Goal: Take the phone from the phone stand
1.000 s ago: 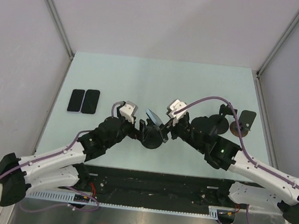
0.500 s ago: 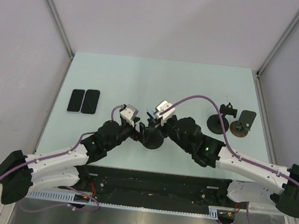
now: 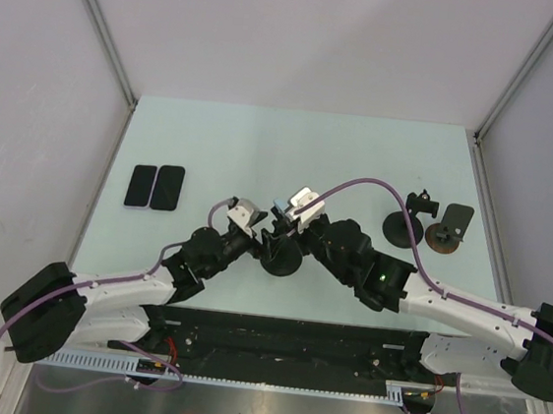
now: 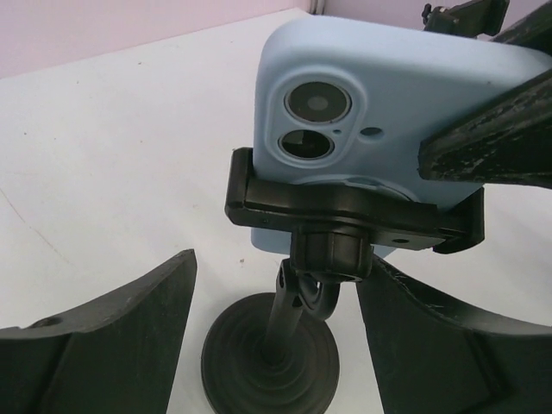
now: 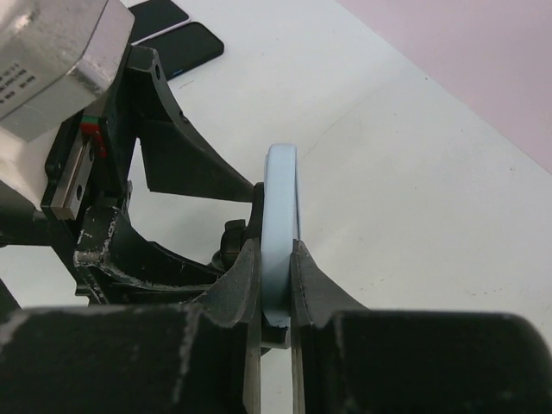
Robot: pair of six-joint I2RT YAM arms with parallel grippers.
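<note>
Phone, light-blue soft-cased, twin rear lenses [image 4: 379, 112]: seated in the cradle of the black round-based phone stand [image 4: 274, 354], whose two side arms hook over opposite edges of the case. Rear face is turned toward the left wrist camera.

Phone stand: upright on the pale tabletop [image 3: 263, 146], between the two arms.

Right gripper [image 5: 278, 256]: clamped on the phone, one black finger pressed to each flat face, gripping the edge that sticks out of the cradle.

Left gripper [image 4: 276, 280]: spread apart, one finger on either side of the stand's stem and base, touching neither as far as the wrist view shows.

Other items: two dark flat handsets [image 3: 155, 187] lying side by side well to the left of the phone stand; two further small stands [image 3: 425, 228] well to its right.

Step in hand, as judged: grasp on the phone made, extraction not yet done, since the case sits fully within the cradle arms.

Next move, as judged: the left gripper likely needs to close on the stem or bear down on the base so the stand does not lift or tip. The right arm then draws the phone out along the line the side arms leave free, keeping the case square to the cradle to avoid snagging. A skewed pull risks dragging the whole stand.
</note>
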